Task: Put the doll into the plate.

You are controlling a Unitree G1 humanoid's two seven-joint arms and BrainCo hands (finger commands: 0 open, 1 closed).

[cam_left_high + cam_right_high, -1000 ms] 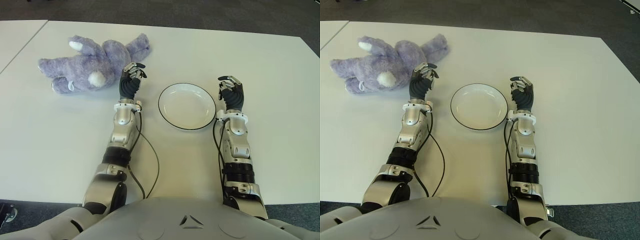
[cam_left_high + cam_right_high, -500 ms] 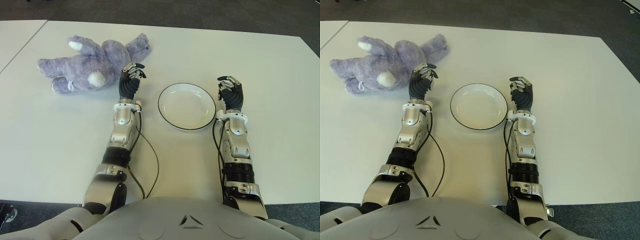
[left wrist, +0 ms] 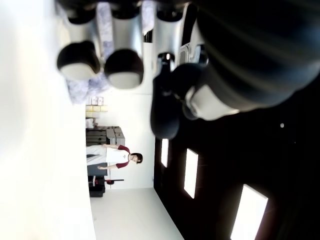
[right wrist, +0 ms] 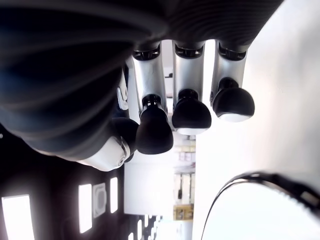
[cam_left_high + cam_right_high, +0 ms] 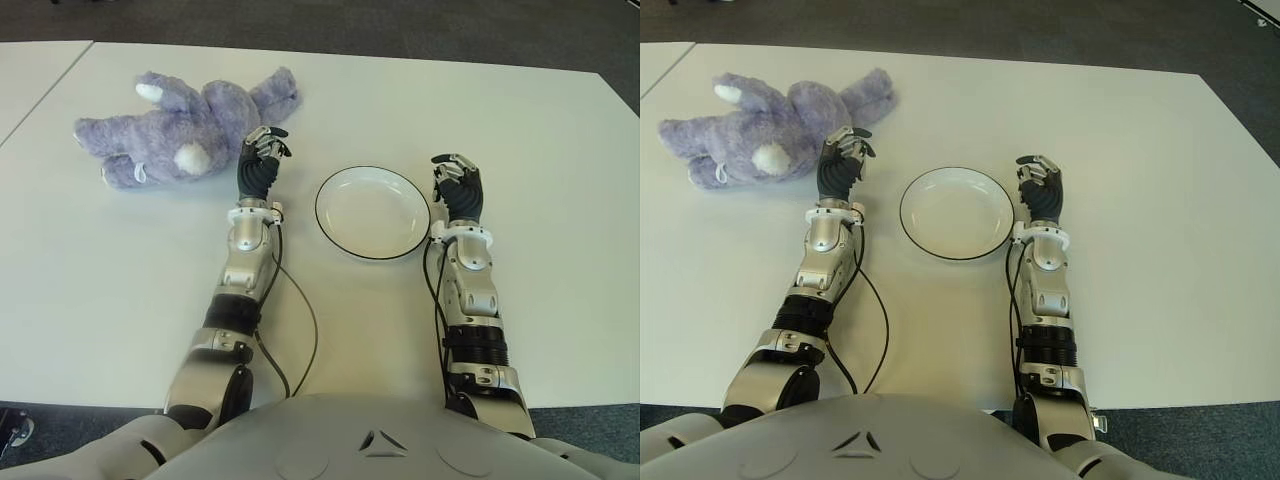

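My left hand [image 5: 843, 160] sits just beside the purple doll [image 5: 765, 125], its fingers [image 5: 852, 141] loosely curled and holding nothing. My right hand [image 5: 1040, 190] is just right of the empty plate [image 5: 956, 213] on the white surface [image 5: 1160, 250], fingers relaxed too.

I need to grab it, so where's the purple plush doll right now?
The purple plush doll lies on the white table, far left, just beyond the left hand and left of the white plate.

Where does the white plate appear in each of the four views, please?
Left eye view: plate at centre, between both hands, nearer the right hand.
Right eye view: plate slightly left of centre, again between the hands.
Left wrist view: not in it.
Right wrist view: only a part of its dark rim shows, at the lower corner.
Shared landmark: the dark line round the rim.
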